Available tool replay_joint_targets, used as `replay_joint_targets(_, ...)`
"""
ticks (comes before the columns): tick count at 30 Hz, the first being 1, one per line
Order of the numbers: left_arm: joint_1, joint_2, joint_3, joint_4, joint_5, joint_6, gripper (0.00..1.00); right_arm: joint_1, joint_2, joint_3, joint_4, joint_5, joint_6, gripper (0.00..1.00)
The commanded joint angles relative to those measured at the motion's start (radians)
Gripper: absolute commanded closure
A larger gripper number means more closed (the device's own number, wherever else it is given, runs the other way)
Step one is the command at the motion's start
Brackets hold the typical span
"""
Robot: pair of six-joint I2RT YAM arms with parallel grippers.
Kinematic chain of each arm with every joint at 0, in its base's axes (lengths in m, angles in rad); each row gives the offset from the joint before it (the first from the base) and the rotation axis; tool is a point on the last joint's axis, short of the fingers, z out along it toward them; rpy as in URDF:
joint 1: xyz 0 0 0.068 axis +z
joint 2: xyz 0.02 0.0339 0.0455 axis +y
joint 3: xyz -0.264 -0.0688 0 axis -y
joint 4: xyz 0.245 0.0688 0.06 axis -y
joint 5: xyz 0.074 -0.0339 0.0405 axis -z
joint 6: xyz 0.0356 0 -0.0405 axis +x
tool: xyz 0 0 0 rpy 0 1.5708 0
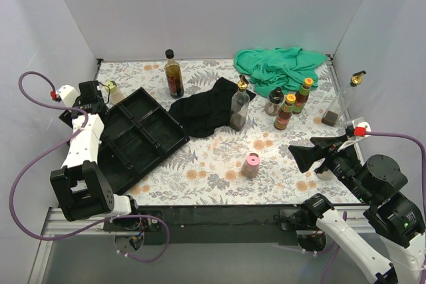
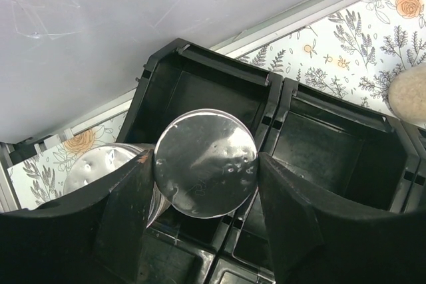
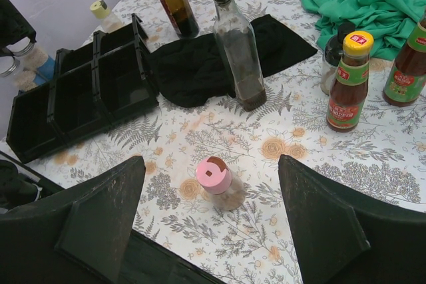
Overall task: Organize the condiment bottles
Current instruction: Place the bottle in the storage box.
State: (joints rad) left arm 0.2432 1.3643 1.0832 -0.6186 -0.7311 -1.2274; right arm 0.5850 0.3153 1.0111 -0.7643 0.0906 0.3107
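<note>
Bright, even light, soft shadows; glare streaks the shiny lid (image 2: 205, 163) and plastic wall (image 2: 100, 31).

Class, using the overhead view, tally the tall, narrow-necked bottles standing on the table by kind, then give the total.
Dark black-capped bottle: 1
Clear gold-spouted bottles: 2
Red sauce bottles: 2
Total: 5

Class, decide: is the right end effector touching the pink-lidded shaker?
Apart. The right wrist view shows bare table on both sides of the pink-lidded shaker, separating it from the open right end effector.
</note>
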Motion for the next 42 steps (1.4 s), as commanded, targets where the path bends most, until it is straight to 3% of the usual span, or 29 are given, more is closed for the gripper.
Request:
replay_joint_targets(1,0.011,-0.028,-0.016,0.011,0.002,-0.012,0.4,0.006,-0.012,0.032,0.008,0.0,0.002,0.11)
replay_joint_targets(5,0.015,-0.028,0.006,0.003,-0.005,-0.007,0.27,0.006,-0.012,0.047,-0.004,0.004,-0.001,0.11)
replay_joint_targets(13,0.018,-0.036,0.099,-0.049,0.004,0.005,0.14,0.004,-0.018,0.058,-0.009,0.008,-0.001,0.11)
replay_joint_targets(17,0.018,-0.057,0.167,-0.064,0.094,0.048,0.03,0.006,-0.024,0.055,-0.01,0.008,0.001,0.11)
replay_joint_targets(30,0.011,-0.042,0.271,0.048,0.85,0.187,0.02,0.006,-0.051,-0.043,0.013,0.014,0.007,0.11)
replay_joint_targets(38,0.001,0.203,0.435,0.065,0.701,0.207,0.02,0.006,-0.076,-0.12,0.043,0.006,-0.004,0.11)
replay_joint_targets(42,0.001,0.407,0.561,0.023,0.642,0.21,0.09,0.006,-0.088,-0.155,0.054,0.003,-0.004,0.11)
